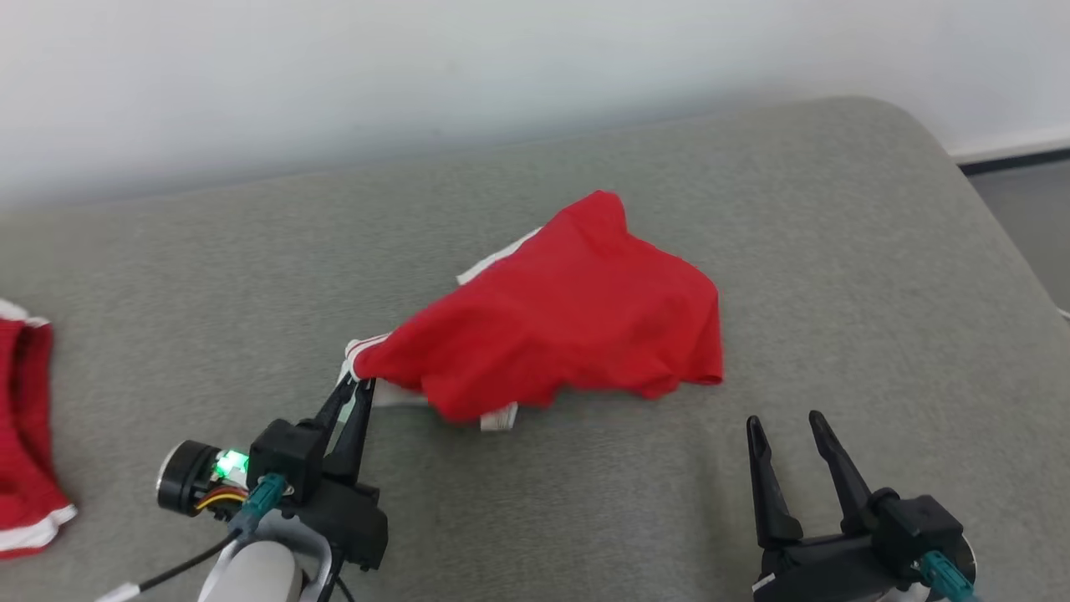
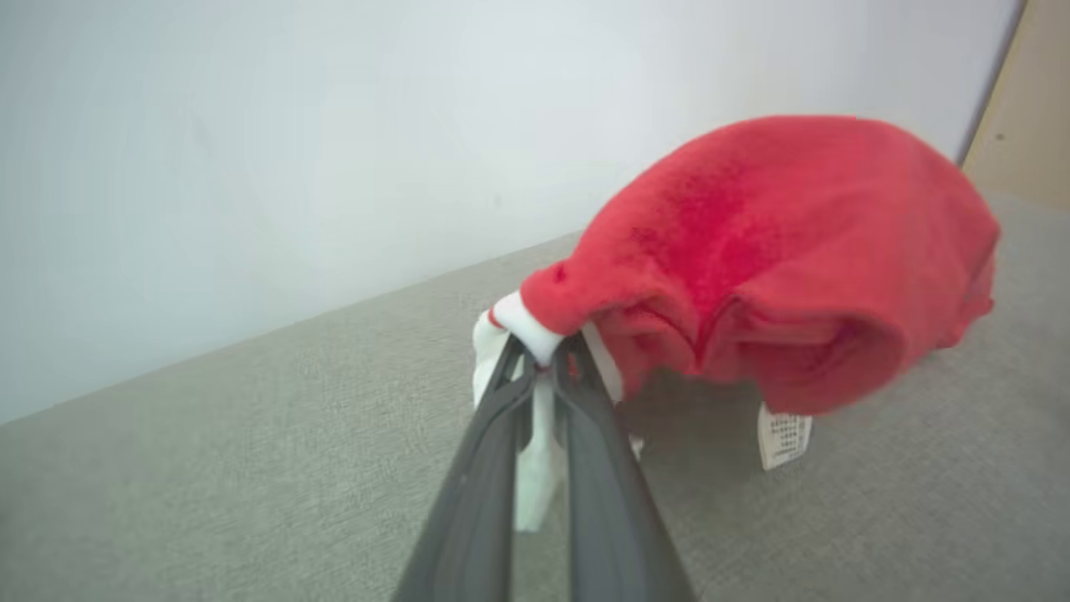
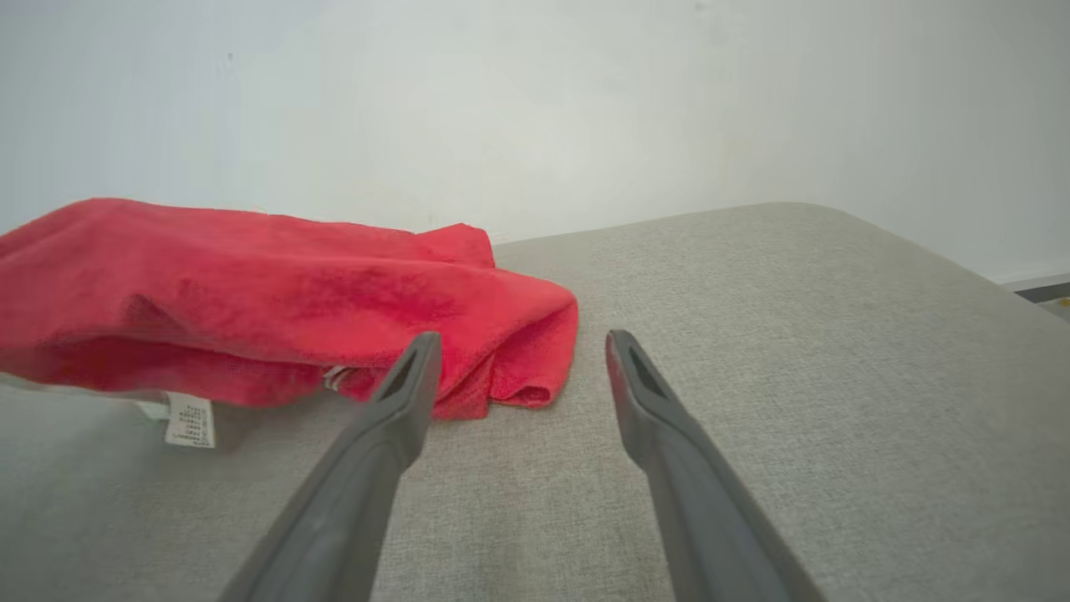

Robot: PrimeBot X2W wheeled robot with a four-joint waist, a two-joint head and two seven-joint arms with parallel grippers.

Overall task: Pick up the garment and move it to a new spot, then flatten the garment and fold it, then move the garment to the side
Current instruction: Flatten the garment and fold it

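**A:** Grey woven upholstery (image 1: 209, 276) runs back to a pale wall (image 1: 334, 67) in the head view, and our red fleecy garment (image 1: 577, 309) lies bunched near the middle of it. Our left gripper (image 1: 358, 386) has its jaws pressed together on the white-trimmed corner (image 1: 368, 344) at the garment's near-left end.

**B:** Our right gripper (image 1: 786, 420) sits well apart at the lower right, jaws spread, holding nothing. Another red cloth with white edging (image 1: 25, 443) lies at the far left edge.

**A:** In the left wrist view we see the pinch plainly. White trim is squeezed between both fingers (image 2: 602, 468), the red bulk humps up beyond them, and a white care label (image 2: 784, 436) dangles beneath.

**B:** In the right wrist view, the garment's other end rests on the upholstery, just ahead and left of our spread jaws.

**A:** We judge it light, soft and limp, so from one corner it will sag and drag.

**B:** Then we would take a second hold on the doubled hem at that free end, not the loose middle.
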